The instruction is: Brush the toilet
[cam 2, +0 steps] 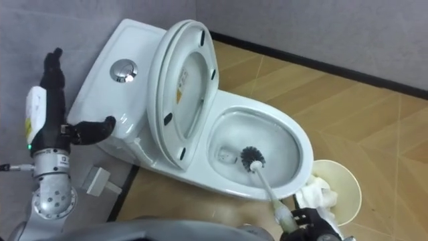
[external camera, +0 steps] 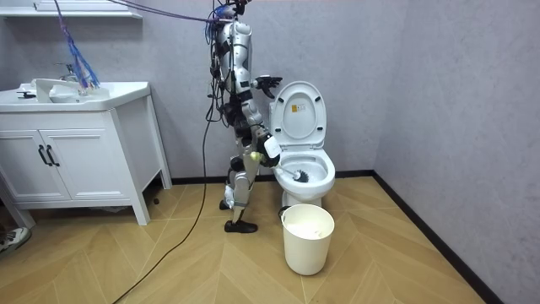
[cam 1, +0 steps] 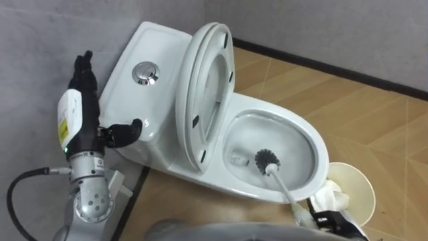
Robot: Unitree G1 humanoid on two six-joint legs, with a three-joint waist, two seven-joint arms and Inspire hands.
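A white toilet (cam 1: 294,191) stands against the grey wall with its seat and lid (cam 1: 207,94) raised. The toilet brush (cam 1: 266,161) has its black bristle head down inside the bowl. Its white handle (cam 1: 287,191) slants to the lower right into my right hand (cam 1: 329,219), whose fingers are curled round it. My left hand (cam 1: 83,84) is held up beside the cistern (cam 1: 124,100), fingers straight and thumb spread towards the cistern's side, holding nothing. In the room view I stand at the toilet's (external camera: 304,169) left side.
A white waste bin (cam 1: 358,191) with crumpled paper (cam 1: 332,199) in it stands on the wooden floor just right of the bowl. The round flush button (cam 1: 145,73) sits on the cistern top. A white vanity cabinet (external camera: 76,152) is at the room view's left.
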